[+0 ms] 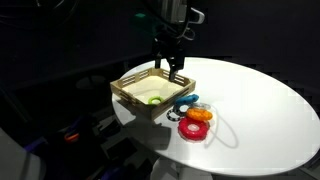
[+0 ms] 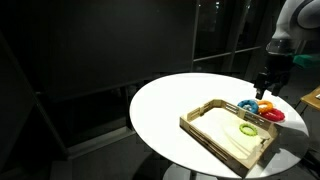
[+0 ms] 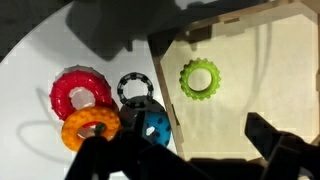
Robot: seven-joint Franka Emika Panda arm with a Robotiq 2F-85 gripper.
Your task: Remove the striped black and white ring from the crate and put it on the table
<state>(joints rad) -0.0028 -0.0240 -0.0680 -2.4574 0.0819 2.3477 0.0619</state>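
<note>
The striped black and white ring [image 3: 133, 88] lies flat on the white table [image 3: 30, 60], just outside the pale wooden crate's wall [image 3: 160, 62]. It touches the blue ring [image 3: 153, 123]. A yellow-green ring [image 3: 199, 79] lies inside the crate. My gripper [image 3: 195, 142] is open and empty, with dark fingers spread over the crate floor near that wall. In both exterior views the gripper [image 1: 172, 68] [image 2: 265, 84] hangs above the crate [image 1: 125, 90] [image 2: 200, 128], at the edge nearest the rings. The striped ring is visible in only one of them.
A red ring [image 3: 80, 93] and an orange ring [image 3: 90, 126] lie on the table beside the striped one, and they also show in an exterior view [image 1: 196, 118]. The round table [image 1: 260, 100] [image 2: 170, 100] has dark surroundings beyond its edge.
</note>
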